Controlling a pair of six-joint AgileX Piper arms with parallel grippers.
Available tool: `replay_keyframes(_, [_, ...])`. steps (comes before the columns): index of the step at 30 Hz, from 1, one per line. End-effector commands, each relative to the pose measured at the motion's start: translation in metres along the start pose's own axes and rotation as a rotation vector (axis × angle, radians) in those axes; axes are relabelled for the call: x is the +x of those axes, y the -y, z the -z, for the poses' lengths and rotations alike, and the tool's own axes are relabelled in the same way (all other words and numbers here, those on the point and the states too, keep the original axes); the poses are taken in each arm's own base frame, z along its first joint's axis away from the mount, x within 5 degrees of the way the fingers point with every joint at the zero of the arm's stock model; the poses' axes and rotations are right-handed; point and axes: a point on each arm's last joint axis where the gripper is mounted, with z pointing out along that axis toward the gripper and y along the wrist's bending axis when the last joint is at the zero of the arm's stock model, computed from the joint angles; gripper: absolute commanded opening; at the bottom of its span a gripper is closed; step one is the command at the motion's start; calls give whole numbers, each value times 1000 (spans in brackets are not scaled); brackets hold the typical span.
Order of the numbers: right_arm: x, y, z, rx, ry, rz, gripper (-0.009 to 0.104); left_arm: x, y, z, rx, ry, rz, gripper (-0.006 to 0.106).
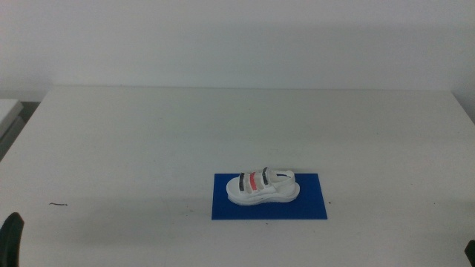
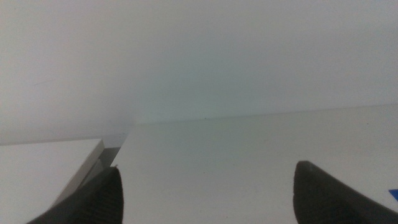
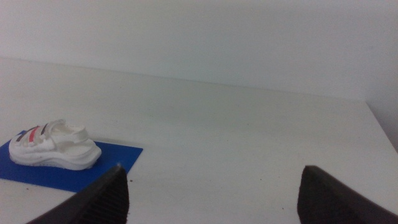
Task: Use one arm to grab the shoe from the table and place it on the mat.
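Plainly, label by label, from left to right:

Left gripper (image 2: 205, 193): waits at the lower left corner of the middle view, where only a dark sliver (image 1: 10, 236) of it shows against the tabletop (image 1: 148, 141). In the left wrist view its two jaws stand wide apart with nothing between them, only bare white surface beyond. It is well apart from the shoe.

Tabletop edge: in the left wrist view the far corner of the tabletop meets a second pale surface (image 2: 43, 165) set beside it, with a narrow dark gap between the two.

Mat (image 1: 304, 204): bright blue, flat and thin, lying on the tabletop a little right of the middle and toward the near side. Its long side runs across the middle view. A small slip of blue (image 2: 393, 194) also shows by one jaw in the left wrist view.

Shoe (image 1: 262, 186): small, white, resting upright on its sole on the mat, lengthwise along it and inside its edges. Two dark straps and one red strap cross its top. Blue shows all round it, more on the right-hand end. In the right wrist view (image 3: 53, 147) the sole is thick and white, and the shoe sits on the mat (image 3: 93, 168) with nothing touching it.

Right gripper (image 3: 211, 193): barely a dark speck at the lower right corner of the middle view. Its jaws are spread wide and hold nothing; the shoe lies well off to one side of them.
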Motion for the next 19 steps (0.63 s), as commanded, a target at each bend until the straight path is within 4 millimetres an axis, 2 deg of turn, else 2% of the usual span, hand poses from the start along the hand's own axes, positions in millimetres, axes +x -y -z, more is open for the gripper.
replay_keyframes(1, [0, 1, 0, 12, 15, 13, 92, -1, 0, 0, 2, 7, 5, 94])
replay_keyframes(11, [0, 10, 1, 181, 3, 21, 92, -1, 0, 0, 2, 7, 5, 94])
replay_keyframes(19, [0, 11, 1, 183, 3, 27, 92, -1, 0, 0, 2, 7, 5, 94])
